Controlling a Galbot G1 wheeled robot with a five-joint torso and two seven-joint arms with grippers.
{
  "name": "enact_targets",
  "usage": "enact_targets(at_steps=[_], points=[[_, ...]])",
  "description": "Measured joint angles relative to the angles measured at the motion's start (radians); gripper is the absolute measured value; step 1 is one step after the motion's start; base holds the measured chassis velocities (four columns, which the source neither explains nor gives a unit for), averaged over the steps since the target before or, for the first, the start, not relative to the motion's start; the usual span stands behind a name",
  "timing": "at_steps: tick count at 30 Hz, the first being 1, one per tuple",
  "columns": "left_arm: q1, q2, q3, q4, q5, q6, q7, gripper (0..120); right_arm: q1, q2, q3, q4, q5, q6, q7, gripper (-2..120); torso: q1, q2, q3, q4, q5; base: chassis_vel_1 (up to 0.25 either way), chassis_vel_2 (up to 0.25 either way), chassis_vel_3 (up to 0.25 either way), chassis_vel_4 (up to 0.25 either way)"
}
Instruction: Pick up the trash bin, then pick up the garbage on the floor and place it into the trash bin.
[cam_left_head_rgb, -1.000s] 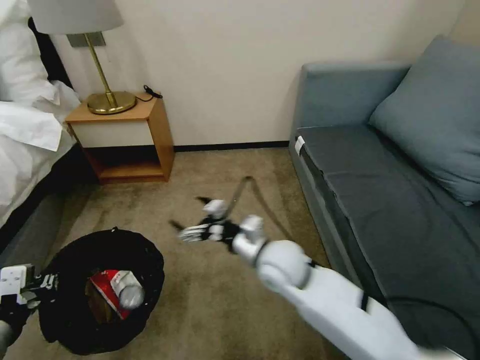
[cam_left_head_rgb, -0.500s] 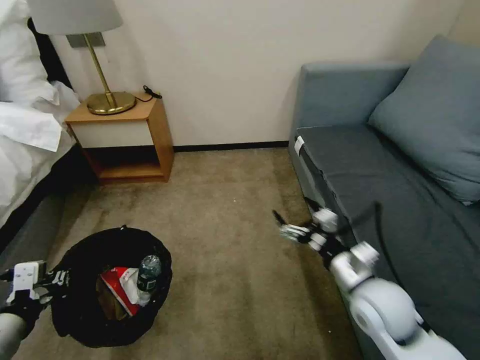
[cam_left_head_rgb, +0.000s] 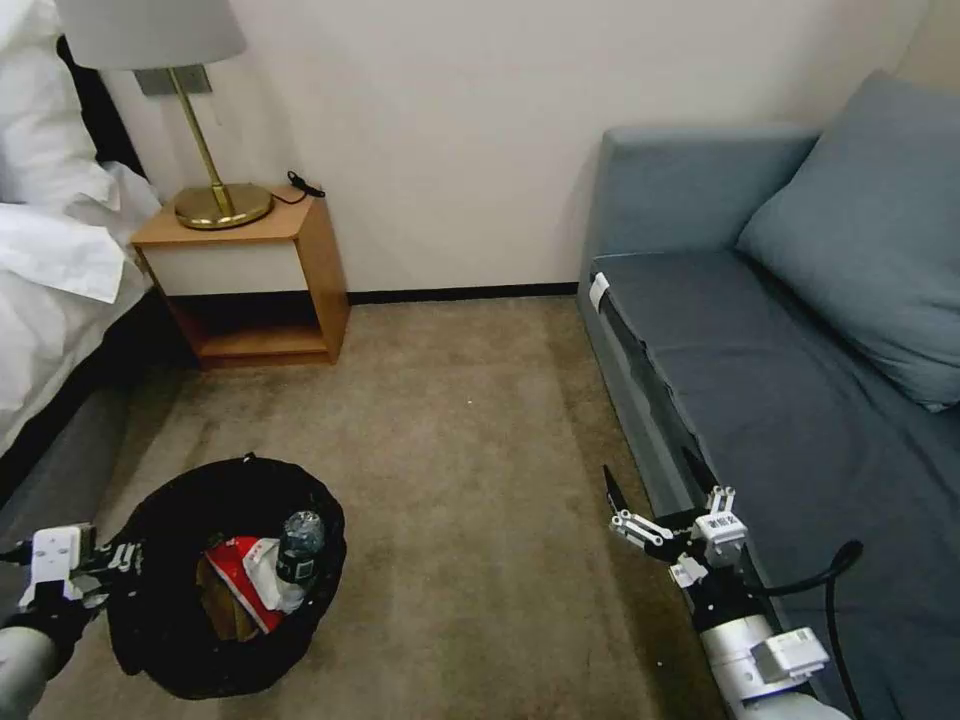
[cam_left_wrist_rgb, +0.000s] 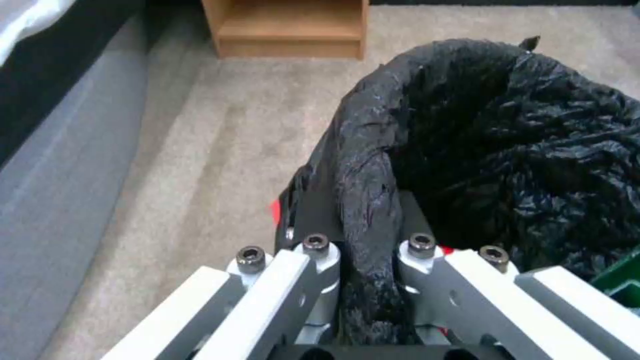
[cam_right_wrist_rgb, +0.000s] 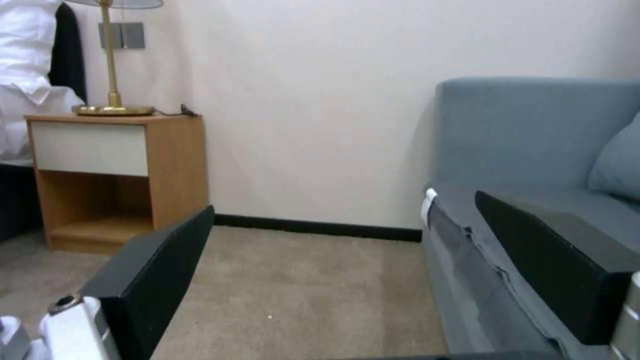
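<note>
Head view: trash bin hangs at robot's left above carpet, mouth up to catch litter; bottle and red-white packet inside. Right gripper beside sofa, empty.

Left wrist view: left gripper clamps bag-lined rim, carrying bin.

Right wrist view: right fingers spread wide, nothing between.

A brass lamp with a pale shade stands on a wooden nightstand against the cream wall, white bedding beside it. Across the tan carpet, a grey-blue sofa holds a matching cushion.
</note>
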Motion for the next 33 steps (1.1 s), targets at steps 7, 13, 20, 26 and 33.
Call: enact_targets(at_steps=[7,13,20,26,33], points=[[0.0,-0.009,0.019,0.002,-0.002,-0.01,-0.022,5,0.004,0.0,-0.003,0.0,0.001,-0.001,0.0,100,0.0,0.0,0.0,0.0,0.0,0.0,0.0,0.0,0.0],[0.003,-0.01,0.021,0.002,-0.016,-0.014,-0.039,5,0.008,-0.002,-0.006,-0.001,0.003,-0.004,0.0,100,0.0,0.0,0.0,0.0,0.0,0.0,0.0,0.0,0.0],[0.004,-0.029,0.029,0.053,-0.118,-0.005,-0.081,5,0.009,-0.002,-0.008,-0.002,0.005,-0.006,0.001,100,0.0,0.0,0.0,0.0,0.0,0.0,0.0,0.0,0.0],[-0.037,-0.026,-0.026,0.238,-0.245,0.0,-0.135,5,0.01,-0.003,-0.008,-0.003,0.006,-0.007,0.001,100,0.0,0.0,0.0,0.0001,-0.0002,0.0,0.0,0.0,0.0],[-0.078,-0.007,-0.085,0.388,-0.355,-0.021,-0.14,5,0.011,-0.003,-0.009,-0.003,0.007,-0.008,0.001,100,0.0,0.0,0.0,0.0,-0.0001,0.0,0.0,0.0,0.0]])
